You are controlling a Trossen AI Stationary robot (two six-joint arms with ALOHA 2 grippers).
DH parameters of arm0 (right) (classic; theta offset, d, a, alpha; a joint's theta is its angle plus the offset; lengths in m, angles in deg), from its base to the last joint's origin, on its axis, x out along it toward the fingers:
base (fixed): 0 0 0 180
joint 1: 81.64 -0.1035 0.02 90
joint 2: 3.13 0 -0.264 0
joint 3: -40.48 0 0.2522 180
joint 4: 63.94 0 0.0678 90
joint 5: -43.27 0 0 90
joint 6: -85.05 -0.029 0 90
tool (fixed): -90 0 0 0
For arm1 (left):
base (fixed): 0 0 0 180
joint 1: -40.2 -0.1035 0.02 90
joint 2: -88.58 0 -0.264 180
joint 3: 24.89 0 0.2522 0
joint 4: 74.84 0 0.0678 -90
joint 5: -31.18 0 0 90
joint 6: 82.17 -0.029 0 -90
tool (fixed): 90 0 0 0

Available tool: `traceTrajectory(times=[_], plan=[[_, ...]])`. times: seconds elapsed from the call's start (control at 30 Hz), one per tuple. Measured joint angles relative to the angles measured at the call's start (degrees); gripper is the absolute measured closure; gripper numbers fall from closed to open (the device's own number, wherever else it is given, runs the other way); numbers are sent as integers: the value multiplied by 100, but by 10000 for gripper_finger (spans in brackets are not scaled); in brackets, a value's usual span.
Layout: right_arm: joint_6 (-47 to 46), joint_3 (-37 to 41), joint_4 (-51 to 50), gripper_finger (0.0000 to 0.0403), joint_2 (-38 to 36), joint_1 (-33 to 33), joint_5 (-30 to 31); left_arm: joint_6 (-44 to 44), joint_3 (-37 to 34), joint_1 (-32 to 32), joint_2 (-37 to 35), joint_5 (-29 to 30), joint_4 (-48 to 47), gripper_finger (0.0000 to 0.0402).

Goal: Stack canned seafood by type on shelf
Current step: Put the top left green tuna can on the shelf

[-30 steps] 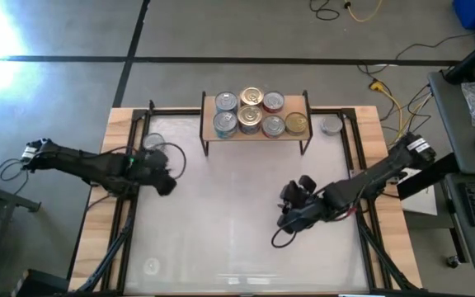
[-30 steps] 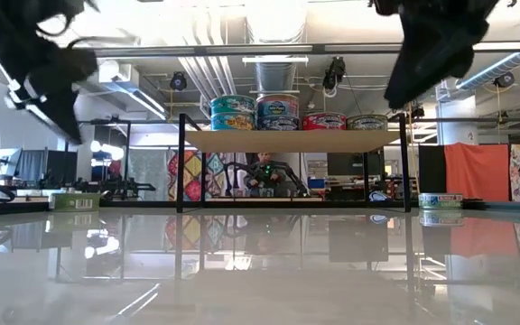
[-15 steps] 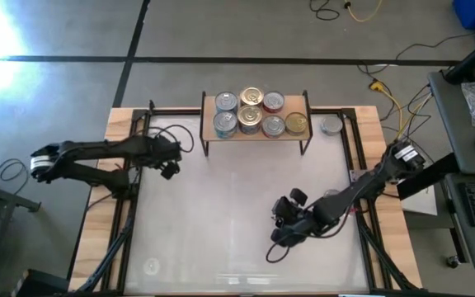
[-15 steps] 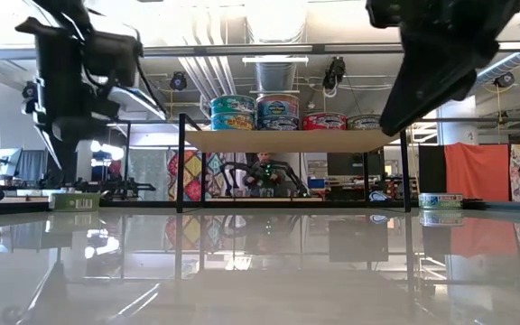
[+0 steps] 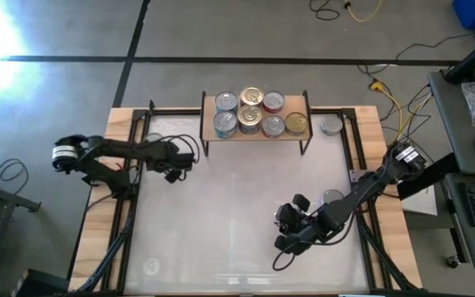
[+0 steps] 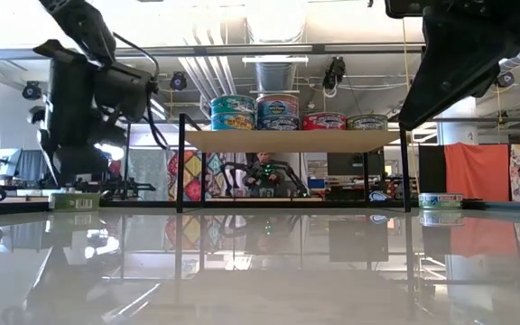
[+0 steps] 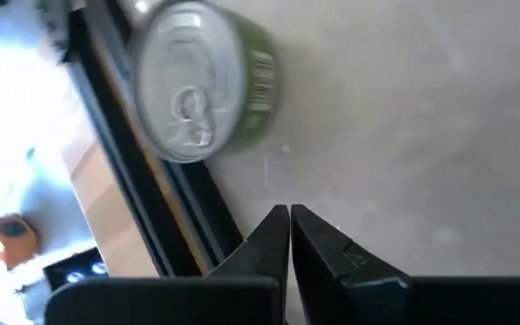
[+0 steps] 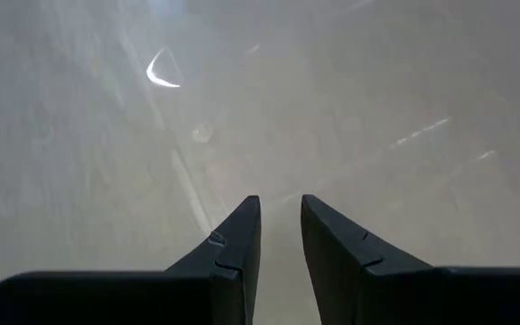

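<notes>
The shelf (image 5: 256, 134), a light-wood board on black legs, stands at the table's far middle and carries several tins (image 5: 251, 114), some stacked two high (image 6: 278, 110). A green-sided, silver-topped tin (image 7: 208, 83) rests on its base by the table's left rail; it also shows in the low view as the green tin (image 6: 73, 200). My left gripper (image 7: 289, 209) is shut and points steeply down just beside it, touching nothing; in the high view my left gripper (image 5: 178, 165) is at the left. My right gripper (image 8: 280, 200) hangs over bare tabletop at the near right, with a narrow gap and nothing between its fingers.
One more silver-topped tin (image 5: 330, 125) sits on the table right of the shelf and shows as the tin (image 6: 441, 199) in the low view. Black rails (image 5: 138, 190) run along the table's left and right sides. A wide bare stretch of tabletop (image 5: 229, 206) lies between the arms.
My left gripper has come down, tipping from near level to steeply downward beside the green tin. My right gripper has drifted toward the table's near edge and sunk a little. No tin has moved.
</notes>
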Motion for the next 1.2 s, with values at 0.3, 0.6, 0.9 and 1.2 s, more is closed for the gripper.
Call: traceTrajectory(times=[0.3,0.6,0.9,1.2], plan=[[334,0,-8,326,0,-127,7,1748,-662,-430,-1036,913,656,402],[529,13,-13,307,-2,-126,5,1496,-807,-1349,-1004,1196,1311,401],[470,13,-8,304,-2,-151,-10,519,-777,-2485,-664,1164,1998,401],[413,15,-8,326,-7,-189,-43,-466,-1005,-2645,-523,430,2945,401]])
